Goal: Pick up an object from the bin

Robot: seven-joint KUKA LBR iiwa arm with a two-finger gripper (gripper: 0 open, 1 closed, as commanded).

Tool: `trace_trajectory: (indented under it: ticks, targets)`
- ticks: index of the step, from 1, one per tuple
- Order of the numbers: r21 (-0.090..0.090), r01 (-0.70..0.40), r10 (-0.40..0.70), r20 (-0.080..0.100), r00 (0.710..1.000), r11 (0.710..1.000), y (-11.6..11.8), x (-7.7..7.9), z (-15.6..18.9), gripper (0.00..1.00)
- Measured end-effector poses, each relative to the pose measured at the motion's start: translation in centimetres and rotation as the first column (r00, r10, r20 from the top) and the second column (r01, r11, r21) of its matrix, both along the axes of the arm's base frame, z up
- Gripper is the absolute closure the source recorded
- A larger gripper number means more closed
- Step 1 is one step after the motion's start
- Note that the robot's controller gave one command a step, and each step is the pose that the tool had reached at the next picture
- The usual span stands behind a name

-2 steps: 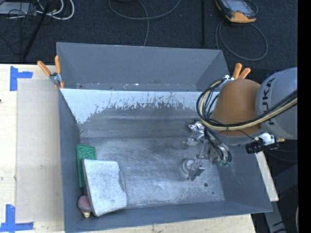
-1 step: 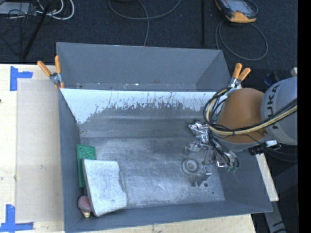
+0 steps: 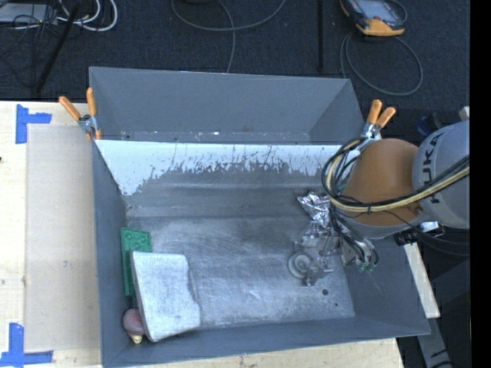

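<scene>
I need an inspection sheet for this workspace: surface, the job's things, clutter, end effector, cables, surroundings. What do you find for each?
Surface: bin floor grey and scuffed; far wall streaked.
Job's things: foil lump and grey ring at right, next to the end effector.
Clutter: green plate, white cloth partly over it, brownish ball, all front left.
End effector: low over the bin's right side, beside the ring; whether it holds anything cannot be told.
Cables: yellow and black cables loop over the orange wrist cover.
Surroundings: dark floor behind the bin, with cords and two orange-edged devices.
</scene>
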State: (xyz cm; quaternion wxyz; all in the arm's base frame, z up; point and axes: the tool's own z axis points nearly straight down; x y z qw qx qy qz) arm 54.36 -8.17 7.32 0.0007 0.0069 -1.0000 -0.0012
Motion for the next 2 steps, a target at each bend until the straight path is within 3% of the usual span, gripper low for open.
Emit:
trace_trajectory:
  ticks: [1,2]
  targets:
    - [-0.004,-0.109,0.109,0.009,0.994,0.994,1.1,0.1,11.1,1.00]
    - [-0.004,-0.358,0.358,0.006,0.934,0.934,1.8,-0.1,16.1,1.00]
